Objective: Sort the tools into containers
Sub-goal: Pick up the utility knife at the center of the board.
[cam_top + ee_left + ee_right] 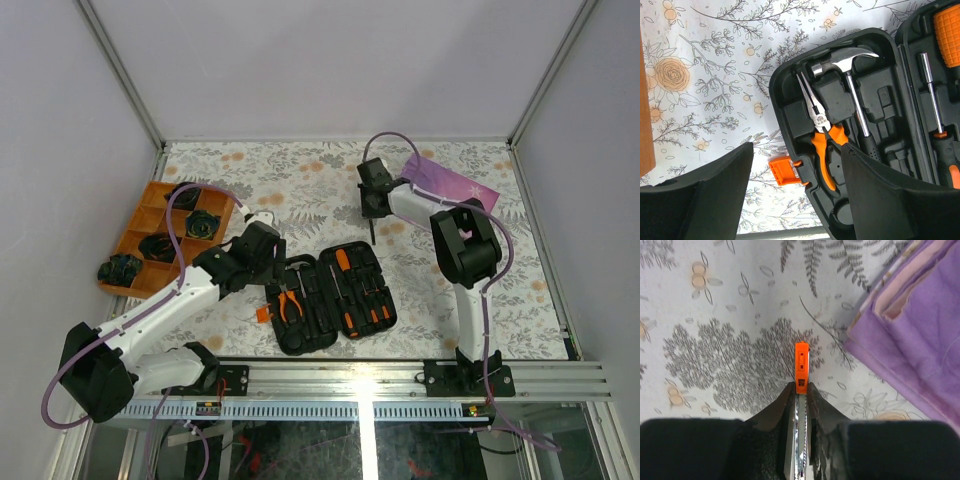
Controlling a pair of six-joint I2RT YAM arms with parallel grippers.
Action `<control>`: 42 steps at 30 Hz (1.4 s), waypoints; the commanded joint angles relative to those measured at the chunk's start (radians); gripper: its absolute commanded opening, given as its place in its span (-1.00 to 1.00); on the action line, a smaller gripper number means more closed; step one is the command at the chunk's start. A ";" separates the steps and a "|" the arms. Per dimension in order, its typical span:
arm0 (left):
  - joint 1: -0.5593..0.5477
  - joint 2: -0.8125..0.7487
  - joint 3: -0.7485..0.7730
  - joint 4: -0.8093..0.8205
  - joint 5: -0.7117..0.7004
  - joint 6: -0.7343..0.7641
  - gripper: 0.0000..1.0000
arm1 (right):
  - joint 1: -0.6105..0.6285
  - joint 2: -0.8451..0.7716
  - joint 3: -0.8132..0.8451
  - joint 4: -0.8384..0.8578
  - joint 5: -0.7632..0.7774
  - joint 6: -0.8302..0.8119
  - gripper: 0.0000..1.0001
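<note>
The black tool case [301, 337] lies open at the table's near middle. Its left half [785, 100] holds orange-handled pliers [820, 125] and a steel-headed hammer [850, 65]. The right half holds screwdrivers [355, 290] with black-and-orange handles. My left gripper [796, 147] hangs open over the case's left edge, by the pliers' handles and the orange latch [782, 170], with nothing in it. My right gripper [801, 385] is farther back [372, 208], shut on a thin serrated steel tool with an orange end [801, 362], held above the floral cloth.
An orange divided tray [127, 241] with black coiled lumps sits at the left edge. A purple folded sheet [920, 315] lies at the back right [450, 180], just right of the right gripper. Grey walls close in three sides of the table.
</note>
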 commanded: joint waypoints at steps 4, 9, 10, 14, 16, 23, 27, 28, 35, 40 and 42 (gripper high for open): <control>-0.008 0.006 0.020 0.001 -0.029 -0.007 0.38 | -0.005 -0.188 -0.149 0.138 -0.044 -0.159 -0.77; -0.008 0.008 0.020 0.001 -0.028 -0.007 0.38 | -0.005 -0.291 -0.237 0.177 -0.065 -0.224 -0.77; -0.008 0.008 0.020 0.001 -0.028 -0.007 0.38 | -0.005 -0.320 -0.253 0.183 -0.069 -0.239 -0.77; -0.007 0.005 0.020 0.001 -0.026 -0.008 0.38 | -0.004 -0.407 -0.328 0.213 -0.086 -0.279 -0.77; -0.008 0.005 0.020 0.001 -0.028 -0.007 0.38 | -0.005 -0.457 -0.365 0.220 -0.095 -0.292 -0.77; -0.008 0.003 0.021 0.002 -0.029 -0.007 0.38 | -0.004 -0.649 -0.514 0.266 -0.210 -0.288 -0.77; -0.008 0.004 0.022 0.001 -0.027 -0.005 0.38 | -0.004 -0.709 -0.545 0.231 -0.280 -0.291 -0.75; -0.008 0.004 0.022 0.001 -0.027 -0.005 0.38 | -0.004 -0.722 -0.555 0.230 -0.286 -0.288 -0.75; -0.008 -0.006 0.019 0.003 -0.025 -0.006 0.38 | -0.004 -0.771 -0.579 0.174 -0.311 -0.261 -0.75; -0.008 -0.002 0.019 0.007 -0.017 -0.004 0.38 | -0.003 -0.797 -0.597 0.134 -0.449 -0.259 -0.75; -0.008 0.000 0.018 0.008 -0.015 -0.004 0.38 | -0.001 -0.818 -0.616 0.133 -0.482 -0.237 -0.75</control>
